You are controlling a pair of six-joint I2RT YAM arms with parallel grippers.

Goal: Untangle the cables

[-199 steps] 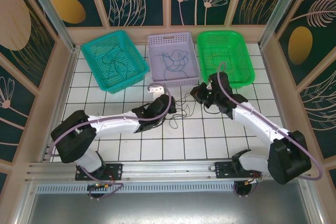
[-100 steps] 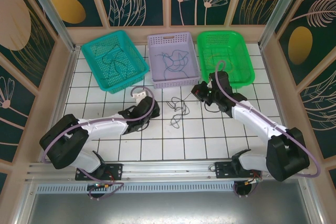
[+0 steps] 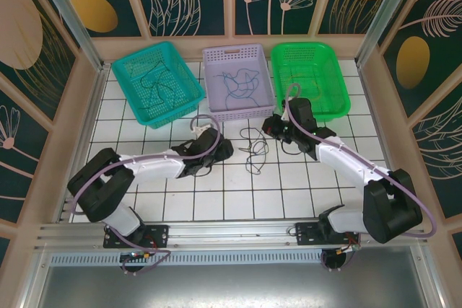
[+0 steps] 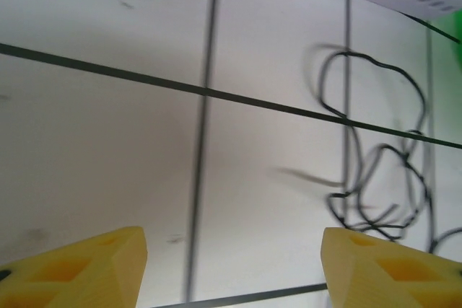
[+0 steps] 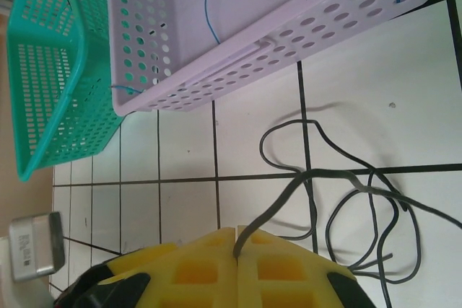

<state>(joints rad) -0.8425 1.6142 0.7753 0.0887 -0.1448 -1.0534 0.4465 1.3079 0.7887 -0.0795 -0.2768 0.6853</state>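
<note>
One strand of the cables [image 5: 317, 173] sat pinched in the right tool [image 5: 237, 249], so the wide-open left tool [image 4: 232, 263] likely needed a separate loop and a slow pull.

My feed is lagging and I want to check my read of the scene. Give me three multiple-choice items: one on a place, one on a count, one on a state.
1. Where does the lilac perforated plastic basket stand?
A) between the teal perforated plastic basket and the green perforated plastic basket
B) left of the teal one
C) at the table's near edge

2. How many baskets are there?
A) two
B) three
C) four

3. The right pincer is:
A) open and empty
B) shut on a thin black cable
C) shut on a basket rim

Key:
1 A, teal sits to its left and green to its right.
2 B, three stand in a row at the far side.
3 B, the cable runs out from between its closed jaws.
</note>
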